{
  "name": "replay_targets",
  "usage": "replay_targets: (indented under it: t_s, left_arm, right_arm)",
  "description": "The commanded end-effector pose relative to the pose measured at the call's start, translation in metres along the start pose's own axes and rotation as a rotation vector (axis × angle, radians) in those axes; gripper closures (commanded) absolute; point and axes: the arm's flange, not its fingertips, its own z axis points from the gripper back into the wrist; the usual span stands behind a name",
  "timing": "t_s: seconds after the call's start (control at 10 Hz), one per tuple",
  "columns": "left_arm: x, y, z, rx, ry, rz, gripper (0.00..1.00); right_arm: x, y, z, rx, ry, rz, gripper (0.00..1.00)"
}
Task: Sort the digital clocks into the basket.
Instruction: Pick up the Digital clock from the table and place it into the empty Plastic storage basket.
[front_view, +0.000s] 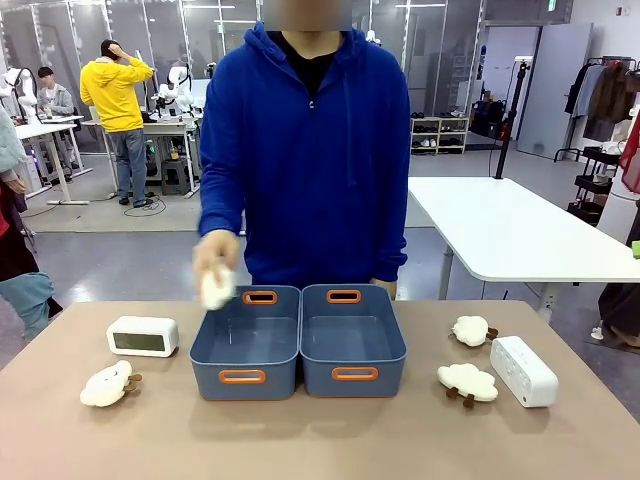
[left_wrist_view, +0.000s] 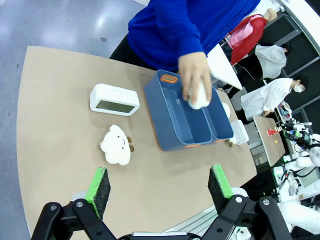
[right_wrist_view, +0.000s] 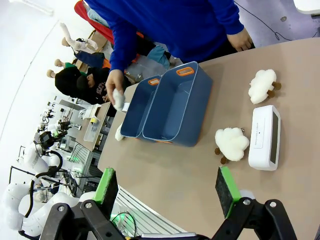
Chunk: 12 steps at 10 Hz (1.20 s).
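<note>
Blue-sleeved hand (front_view: 213, 258) grips white plush (front_view: 216, 290) above basket (front_view: 207, 368) corner (left gripper (left_wrist_view: 158, 176), right gripper (right_wrist_view: 166, 175): jaws spread)

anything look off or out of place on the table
The right digital clock sits skewed, dotted face showing, while the left digital clock stands square. The person's hand holds a plush sheep by the left basket, not a clock.

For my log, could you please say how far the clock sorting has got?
Done: nothing; left basket and right basket look empty. In hand: the person's hand holds a plush sheep near the left basket; left claw and right claw are open. Left: left clock and right clock sit on the table.
</note>
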Motion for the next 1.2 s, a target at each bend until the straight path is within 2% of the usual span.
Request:
replay_targets:
  t_s: [0.0, 0.4, 0.5, 0.7, 0.8, 0.9, 1.1]
  left_arm:
    - [-0.001, 0.000, 0.000, -0.007, 0.006, 0.000, 0.00]
    - [-0.001, 0.000, 0.000, -0.007, 0.006, 0.000, 0.00]
    - [-0.001, 0.000, 0.000, -0.007, 0.006, 0.000, 0.00]
    - [-0.001, 0.000, 0.000, -0.007, 0.006, 0.000, 0.00]
    - [-0.001, 0.000, 0.000, -0.007, 0.006, 0.000, 0.00]
    - [-0.001, 0.000, 0.000, -0.007, 0.006, 0.000, 0.00]
    - [-0.001, 0.000, 0.000, -0.007, 0.006, 0.000, 0.00]
  right_arm:
    - [0.001, 0.000, 0.001, 0.012, -0.004, 0.003, 0.00]
    - [0.000, 0.000, 0.000, 0.000, 0.000, 0.000, 0.00]
    - [0.010, 0.010, -0.003, -0.126, 0.055, 0.078, 0.00]
    - [0.029, 0.018, -0.014, -0.294, 0.140, 0.096, 0.00]
    - [0.039, 0.019, -0.022, -0.375, 0.237, 0.104, 0.00]
    - [0.054, 0.016, -0.038, -0.506, 0.328, 0.160, 0.00]
    - [0.072, 0.005, -0.079, -0.642, 0.480, 0.159, 0.00]
